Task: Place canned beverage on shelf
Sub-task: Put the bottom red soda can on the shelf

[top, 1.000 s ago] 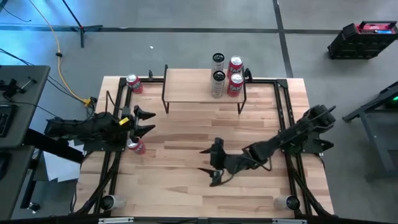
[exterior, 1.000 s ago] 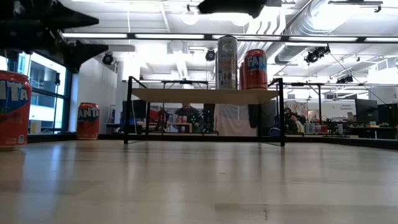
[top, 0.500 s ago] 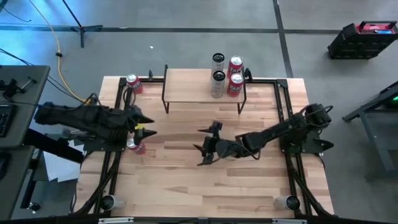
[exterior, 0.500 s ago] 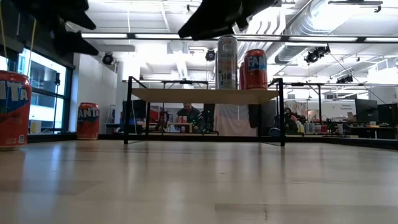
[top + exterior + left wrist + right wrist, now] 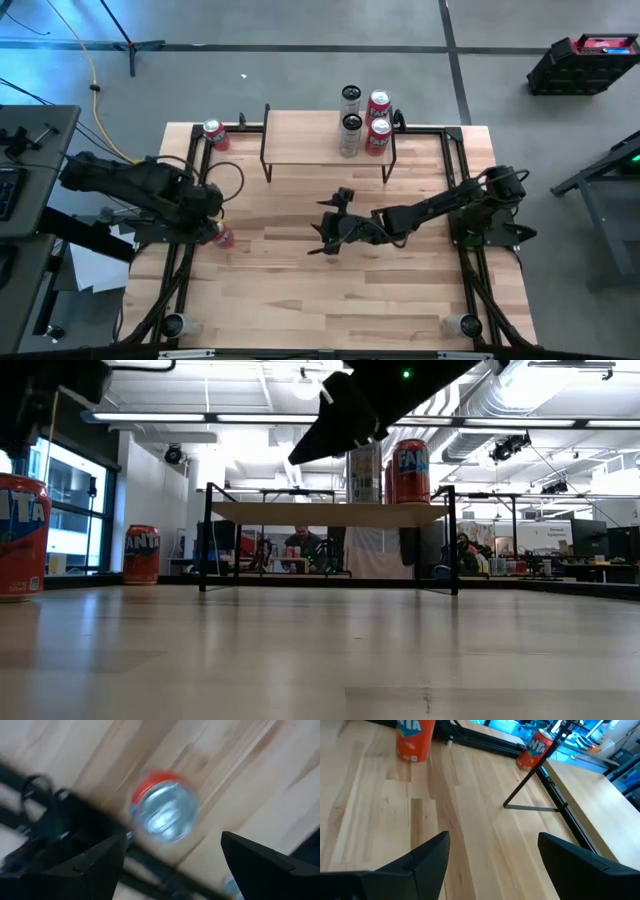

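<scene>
can (image 5: 164, 812) directly below open left tool (image 5: 172, 857)

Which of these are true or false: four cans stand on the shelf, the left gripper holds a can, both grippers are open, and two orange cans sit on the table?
1. Four cans stand on the shelf. True: two silver cans, two red cans.
2. The left gripper holds a can. False: it hangs open above the near orange can.
3. Both grippers are open. True: the right gripper is empty too.
4. Two orange cans sit on the table. True: the far orange can stands near its back left corner.
</scene>
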You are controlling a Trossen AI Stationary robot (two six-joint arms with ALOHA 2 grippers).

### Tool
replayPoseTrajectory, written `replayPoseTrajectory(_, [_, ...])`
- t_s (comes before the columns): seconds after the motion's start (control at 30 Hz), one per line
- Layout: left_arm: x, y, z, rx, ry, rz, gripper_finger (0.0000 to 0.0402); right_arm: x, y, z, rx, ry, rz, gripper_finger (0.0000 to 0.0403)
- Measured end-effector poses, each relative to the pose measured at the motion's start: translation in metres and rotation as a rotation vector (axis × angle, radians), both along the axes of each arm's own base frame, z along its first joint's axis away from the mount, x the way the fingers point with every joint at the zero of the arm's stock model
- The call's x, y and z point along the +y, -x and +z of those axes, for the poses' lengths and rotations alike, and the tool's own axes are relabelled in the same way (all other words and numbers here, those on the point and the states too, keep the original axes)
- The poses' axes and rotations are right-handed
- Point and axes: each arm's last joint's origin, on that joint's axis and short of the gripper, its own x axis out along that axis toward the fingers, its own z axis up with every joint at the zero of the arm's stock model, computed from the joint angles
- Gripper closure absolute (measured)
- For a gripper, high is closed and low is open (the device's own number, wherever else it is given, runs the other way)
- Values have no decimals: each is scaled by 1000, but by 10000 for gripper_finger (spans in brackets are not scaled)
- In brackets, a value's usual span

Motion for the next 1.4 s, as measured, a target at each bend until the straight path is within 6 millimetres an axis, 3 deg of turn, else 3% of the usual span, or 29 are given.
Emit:
replayPoseTrajectory(0.23, [2, -9, -5, 33, -151, -39, 86, -4, -1, -1, -18, -41, -29, 116])
replayPoseTrajectory(0.67, [-7, -30, -27, 67, -128, -34, 87, -3, -2, 0, -42, -85, -22, 116])
replayPoseTrajectory(1.0, [-9, -30, -29, 81, -139, -38, 87, -3, -2, 0, -47, -101, -24, 116])
replayPoseTrajectory(1.4, [-25, -24, -56, 106, -174, -79, 87, -2, -2, -1, -34, -121, 10, 116])
